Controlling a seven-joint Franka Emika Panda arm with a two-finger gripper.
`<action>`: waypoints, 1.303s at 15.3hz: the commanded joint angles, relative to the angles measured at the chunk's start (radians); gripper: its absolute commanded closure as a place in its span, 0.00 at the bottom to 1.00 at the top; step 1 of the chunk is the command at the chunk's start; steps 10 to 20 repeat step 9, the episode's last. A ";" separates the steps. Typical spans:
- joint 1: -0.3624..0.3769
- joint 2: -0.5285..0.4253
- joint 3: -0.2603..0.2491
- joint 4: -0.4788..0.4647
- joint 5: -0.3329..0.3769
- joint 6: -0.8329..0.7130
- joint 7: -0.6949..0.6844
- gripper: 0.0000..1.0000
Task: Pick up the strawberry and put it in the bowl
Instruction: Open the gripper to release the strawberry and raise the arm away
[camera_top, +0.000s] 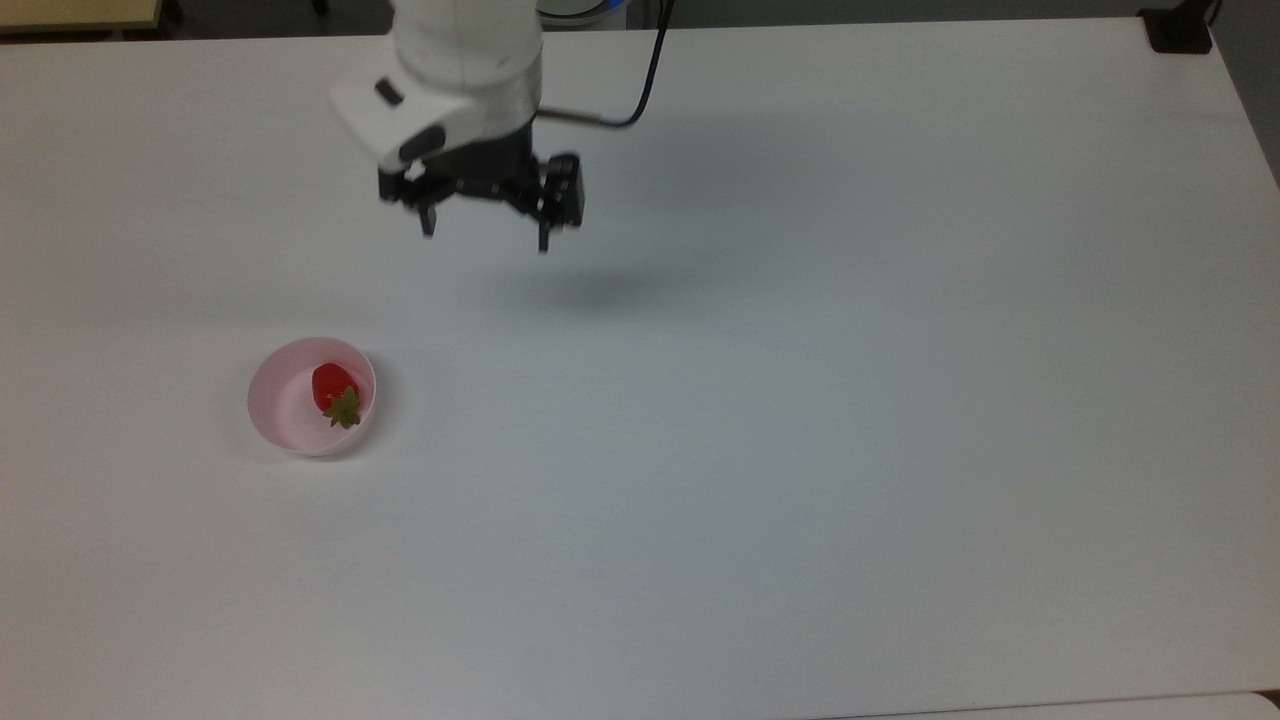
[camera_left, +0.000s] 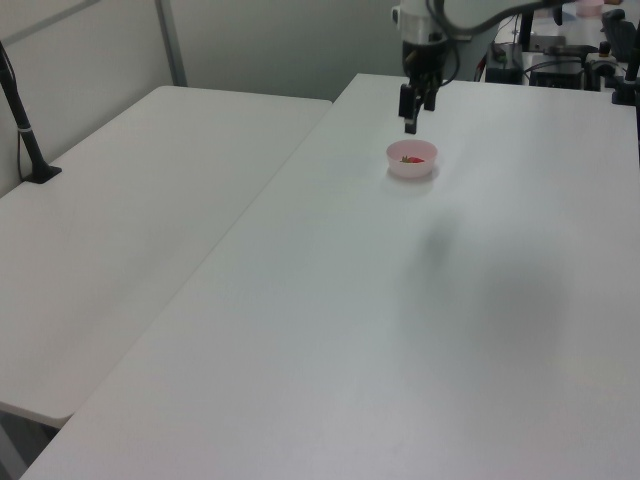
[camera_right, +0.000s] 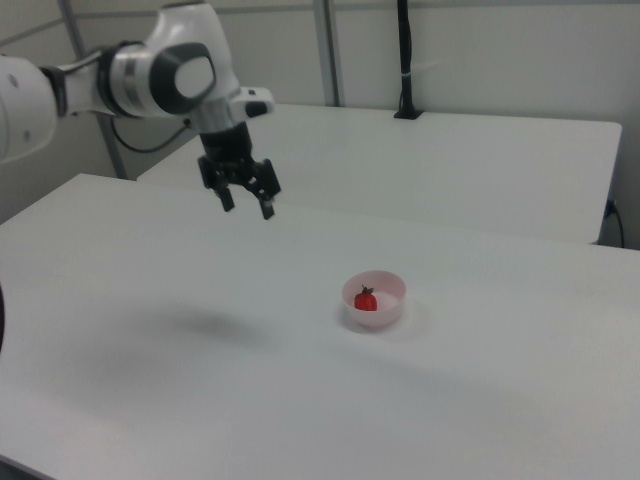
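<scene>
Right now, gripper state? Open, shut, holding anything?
Gripper: open and empty, up above the table, apart from the bowl. The strawberry lies inside the bowl.

in the top view the arm (camera_top: 465, 50) above the hand (camera_top: 487, 232) is cut off by the upper edge, and the desk (camera_top: 800, 400) runs out past the left, right and lower edges. in the left view the strawberry (camera_left: 411, 158) inside the bowl (camera_left: 412, 160) is a tiny red speck, its cap too small to tell, and the bowl's near wall hides its lower part. in the right view the arm (camera_right: 60, 95) runs off the left edge.
</scene>
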 joint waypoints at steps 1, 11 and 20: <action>0.047 -0.137 -0.024 -0.059 0.012 -0.111 0.078 0.00; 0.034 -0.196 -0.024 -0.083 0.009 -0.182 0.084 0.00; 0.034 -0.196 -0.024 -0.083 0.009 -0.182 0.084 0.00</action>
